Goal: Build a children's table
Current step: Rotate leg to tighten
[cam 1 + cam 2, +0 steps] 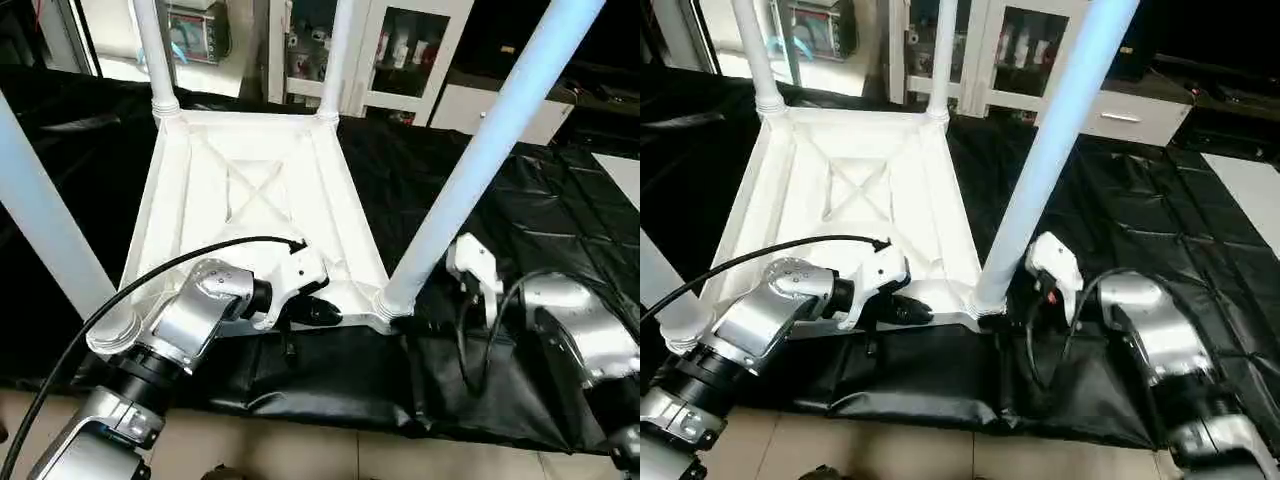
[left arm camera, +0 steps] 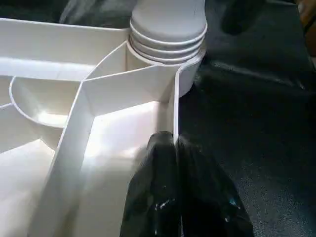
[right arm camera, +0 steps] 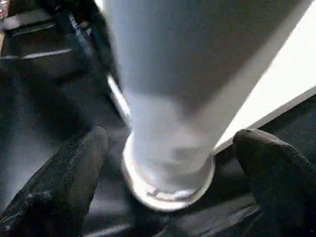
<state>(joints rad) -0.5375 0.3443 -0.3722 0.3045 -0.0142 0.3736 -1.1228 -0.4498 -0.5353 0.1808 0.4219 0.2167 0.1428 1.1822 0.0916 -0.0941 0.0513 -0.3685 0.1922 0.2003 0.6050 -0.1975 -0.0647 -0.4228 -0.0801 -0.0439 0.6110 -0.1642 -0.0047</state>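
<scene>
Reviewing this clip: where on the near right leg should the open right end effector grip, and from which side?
Grip the near right leg low, just above its socket, from the table's right, outer side: the right end effector already straddles that round, narrow base, with the upturned table top behind it.

Your right gripper (image 3: 168,163) stands wide, the near-right leg (image 1: 470,170) between its fingers with room each side. At nine o'clock, your left gripper (image 1: 318,312) is pinched against the tabletop's rim (image 1: 345,225); ribs crowd inside.
</scene>
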